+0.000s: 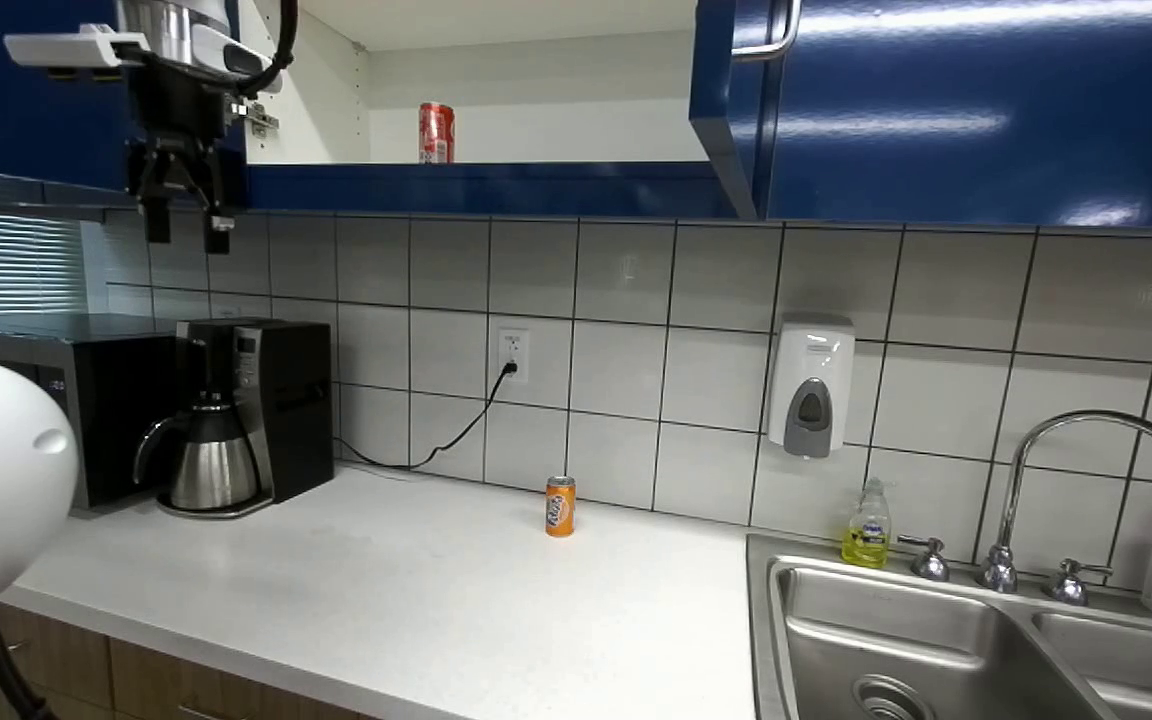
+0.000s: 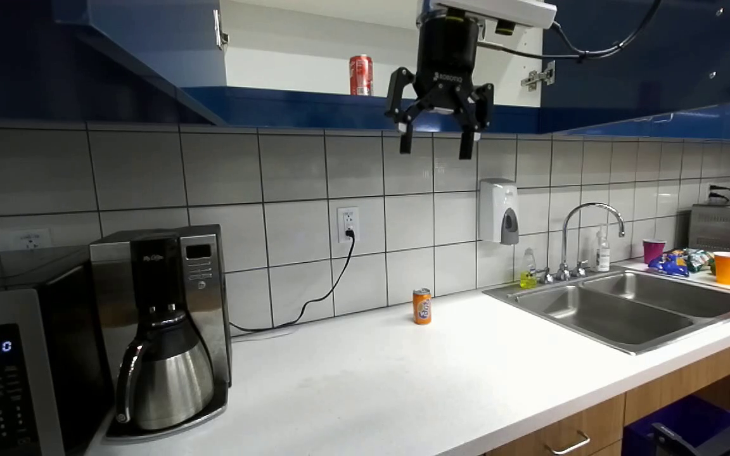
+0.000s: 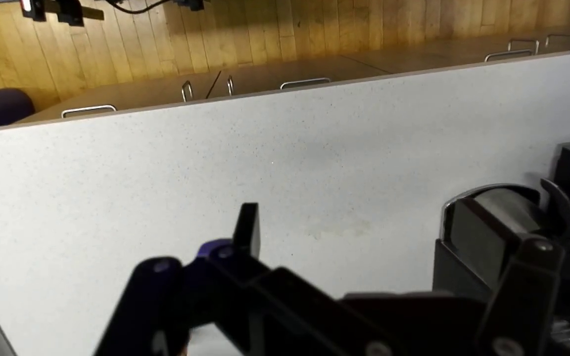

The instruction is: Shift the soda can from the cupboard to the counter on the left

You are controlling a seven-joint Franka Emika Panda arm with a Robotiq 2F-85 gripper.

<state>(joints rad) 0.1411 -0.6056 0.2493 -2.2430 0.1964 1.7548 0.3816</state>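
Observation:
The soda can [image 1: 436, 133], red with a pale band, stands upright in the open cupboard [image 1: 486, 187]; it shows in both exterior views [image 2: 361, 75]. The cupboard [image 2: 314, 104] has glossy blue doors and an off-white interior. The white counter [image 1: 386, 580] lies below it, also in an exterior view [image 2: 352, 380] and the wrist view [image 3: 166, 158]. My gripper [image 1: 188, 230] is open and empty, pointing down in front of the cupboard, apart from the can. Its spread fingers show in an exterior view [image 2: 436, 142] and the wrist view [image 3: 364, 232]. The wrist view does not show the can.
A small orange can [image 1: 560, 506] stands on the counter near the tiled wall. A coffee maker [image 2: 206, 278] and microwave [image 2: 23, 342] stand at one end, a steel sink [image 1: 896, 620] with tap at the other. An open cupboard door [image 1: 726, 110] juts out.

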